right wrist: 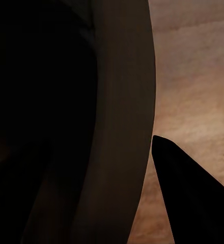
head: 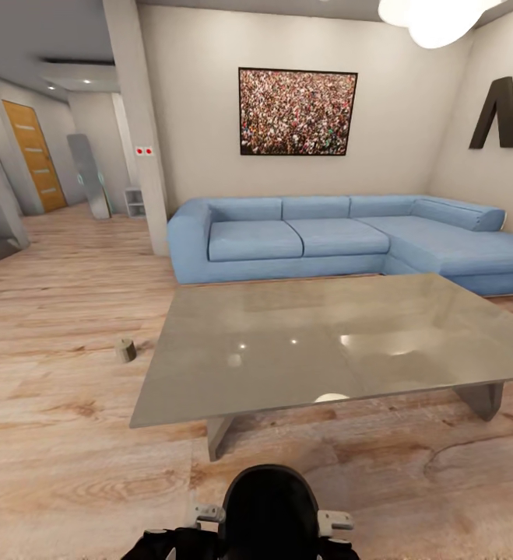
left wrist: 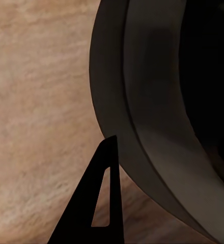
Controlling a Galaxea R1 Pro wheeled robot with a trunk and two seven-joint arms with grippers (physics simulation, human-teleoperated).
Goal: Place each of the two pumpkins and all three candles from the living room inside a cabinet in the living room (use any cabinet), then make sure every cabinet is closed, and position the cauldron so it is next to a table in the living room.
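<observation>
Left of centre in head view: one candle (head: 126, 350) upright on plank floor (head: 61, 311), just off table (head: 318, 342) left edge. Cauldron at bottom centre; candle lies ahead-left, left arm's side. Left claw (left wrist: 94, 203), right claw (right wrist: 188, 198): one finger apiece shows over floor beside dark curved body; spread or pressed together, cannot tell.

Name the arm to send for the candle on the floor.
Left, probably. The candle lies on the floor left of the table, on the robot's left side; both arms are low by the cauldron.
</observation>
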